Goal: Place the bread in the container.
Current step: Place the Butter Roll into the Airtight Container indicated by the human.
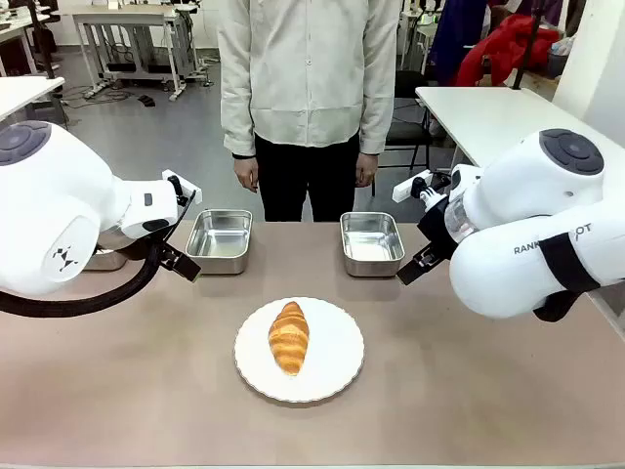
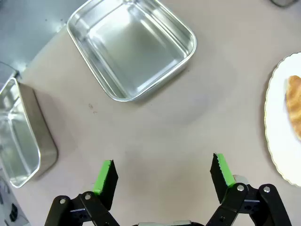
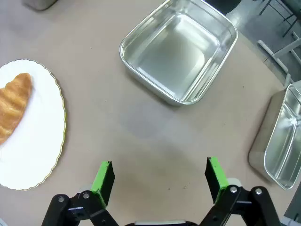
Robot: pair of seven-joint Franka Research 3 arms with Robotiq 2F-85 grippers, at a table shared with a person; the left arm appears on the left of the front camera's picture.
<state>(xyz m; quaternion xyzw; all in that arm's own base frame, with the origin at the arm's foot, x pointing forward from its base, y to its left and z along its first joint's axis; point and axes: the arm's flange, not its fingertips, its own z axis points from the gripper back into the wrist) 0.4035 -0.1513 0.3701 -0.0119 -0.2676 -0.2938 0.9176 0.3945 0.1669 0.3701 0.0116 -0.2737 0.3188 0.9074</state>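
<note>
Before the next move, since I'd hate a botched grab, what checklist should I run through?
1. Bread lying free on the plate: ok.
2. Left gripper open and empty: ok.
3. Right gripper open and empty: ok.
4. Left container and right container empty: ok.
5. Person's hands off the table: ok.
6. Which container is meant: cannot tell.

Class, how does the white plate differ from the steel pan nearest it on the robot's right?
The plate is round, white, scalloped; the pan is rectangular, shiny steel. The plate holds the croissant; the pan is empty. Both rest flat on the table.
</note>
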